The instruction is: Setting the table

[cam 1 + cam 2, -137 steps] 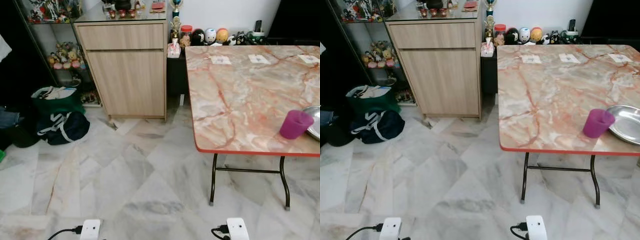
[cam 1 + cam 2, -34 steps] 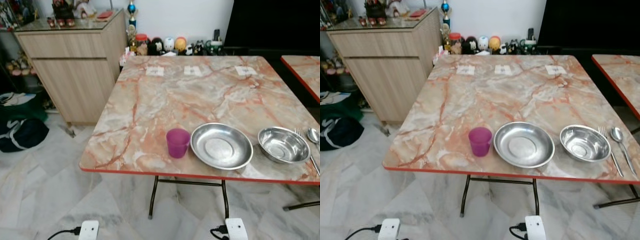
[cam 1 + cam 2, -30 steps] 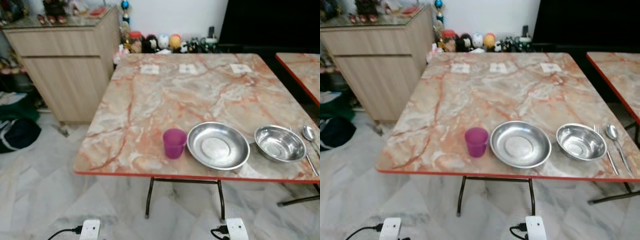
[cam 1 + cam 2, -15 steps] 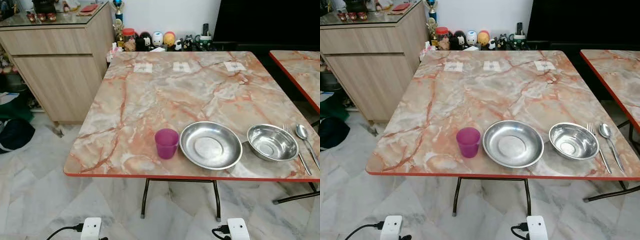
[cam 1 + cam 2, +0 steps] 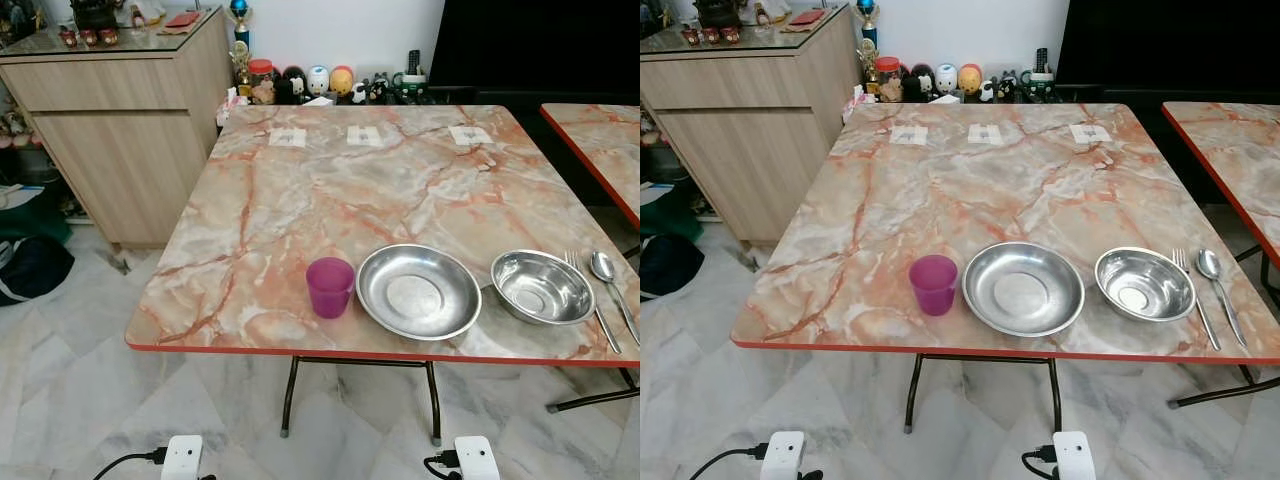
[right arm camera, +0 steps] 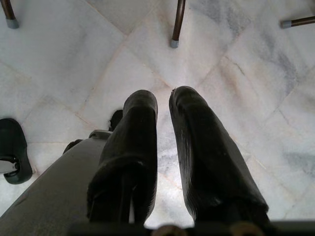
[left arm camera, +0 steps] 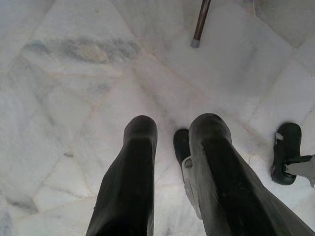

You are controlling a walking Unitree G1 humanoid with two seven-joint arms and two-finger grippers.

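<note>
A square table [image 5: 300, 200] with a glossy marbled pink-and-grey top and red edge carries a row along its near edge: a translucent purple cup [image 5: 330, 287], at its 3 o'clock a round shallow steel plate [image 5: 418, 291], then a deeper steel bowl [image 5: 543, 287], a fork [image 5: 590, 300] and a spoon [image 5: 606, 270]. The left gripper [image 7: 172, 123] and right gripper [image 6: 162, 101] hang over the veined marble floor [image 5: 80, 370] (both idle), blunt black fingers slightly parted, grasping nothing.

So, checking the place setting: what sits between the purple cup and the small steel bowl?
The wide steel plate, between purple cup and small steel bowl, in both eye views.
</note>
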